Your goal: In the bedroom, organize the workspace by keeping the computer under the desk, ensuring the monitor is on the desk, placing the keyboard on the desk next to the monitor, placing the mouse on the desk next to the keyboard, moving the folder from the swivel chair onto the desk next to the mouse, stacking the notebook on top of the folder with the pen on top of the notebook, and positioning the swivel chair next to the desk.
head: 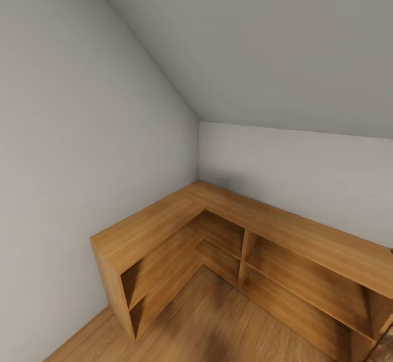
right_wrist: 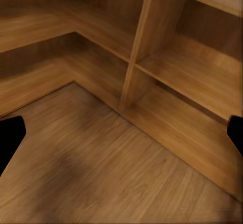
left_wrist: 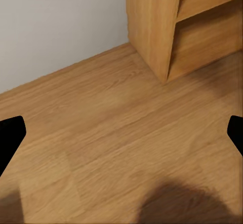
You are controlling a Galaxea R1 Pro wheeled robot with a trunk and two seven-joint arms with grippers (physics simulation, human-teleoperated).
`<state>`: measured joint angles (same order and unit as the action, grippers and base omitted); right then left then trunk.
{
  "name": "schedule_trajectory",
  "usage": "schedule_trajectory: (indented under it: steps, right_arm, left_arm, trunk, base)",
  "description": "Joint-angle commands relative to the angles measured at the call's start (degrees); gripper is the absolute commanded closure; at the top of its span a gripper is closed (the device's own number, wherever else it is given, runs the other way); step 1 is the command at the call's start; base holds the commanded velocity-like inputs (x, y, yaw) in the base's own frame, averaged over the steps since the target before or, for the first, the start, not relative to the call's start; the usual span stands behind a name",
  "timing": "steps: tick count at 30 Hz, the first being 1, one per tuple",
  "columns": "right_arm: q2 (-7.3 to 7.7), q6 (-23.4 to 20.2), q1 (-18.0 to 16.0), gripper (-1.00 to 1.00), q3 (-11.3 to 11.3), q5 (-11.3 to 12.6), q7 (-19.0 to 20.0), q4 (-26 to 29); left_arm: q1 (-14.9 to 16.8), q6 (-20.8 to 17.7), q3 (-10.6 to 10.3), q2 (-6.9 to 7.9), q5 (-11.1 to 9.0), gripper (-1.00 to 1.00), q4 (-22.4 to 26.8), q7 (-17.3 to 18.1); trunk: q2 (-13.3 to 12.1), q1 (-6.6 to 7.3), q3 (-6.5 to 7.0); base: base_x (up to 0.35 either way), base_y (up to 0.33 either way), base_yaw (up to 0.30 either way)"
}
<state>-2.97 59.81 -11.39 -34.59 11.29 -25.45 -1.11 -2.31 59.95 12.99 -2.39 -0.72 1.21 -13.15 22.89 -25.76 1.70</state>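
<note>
The computer, desk, monitor, keyboard, mouse, folder, notebook, pen and swivel chair are all out of view. In the left wrist view my left gripper (left_wrist: 121, 138) is open, its black fingertips (left_wrist: 10, 135) far apart over bare wooden floor. My right gripper (right_wrist: 121, 138) is open too, with one fingertip (right_wrist: 9, 135) at each side of the right wrist view and nothing between them, above the floor in front of low shelves.
A low L-shaped wooden shelf unit (head: 229, 225) with bare open compartments fills the room corner under a sloped grey ceiling. Its end panel (left_wrist: 152, 26) stands close to the grey wall (left_wrist: 55, 26). Wooden floor (head: 218, 324) lies in front of it.
</note>
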Motion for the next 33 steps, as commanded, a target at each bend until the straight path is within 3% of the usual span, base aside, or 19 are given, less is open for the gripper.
schedule_trajectory:
  steps: [1, 33]
  right_arm:
    - [-0.03, 0.2, 0.0, -1.00, -0.5, 0.5, 0.2, -0.1]
    - [0.03, 0.2, 0.0, -1.00, -0.4, 0.5, 1.2, -0.1]
  left_arm:
    - [-0.1, 0.1, 0.1, -0.01, 0.0, -1.00, 0.1, 0.0]
    - [-0.1, 0.1, 0.0, -0.07, 0.0, -1.00, 0.1, 0.1]
  trunk:
    - [0.0, -0.02, 0.02]
    - [0.0, -0.02, 0.86]
  base:
    - [0.000, 0.000, -0.247]
    - [0.000, 0.000, -0.247]
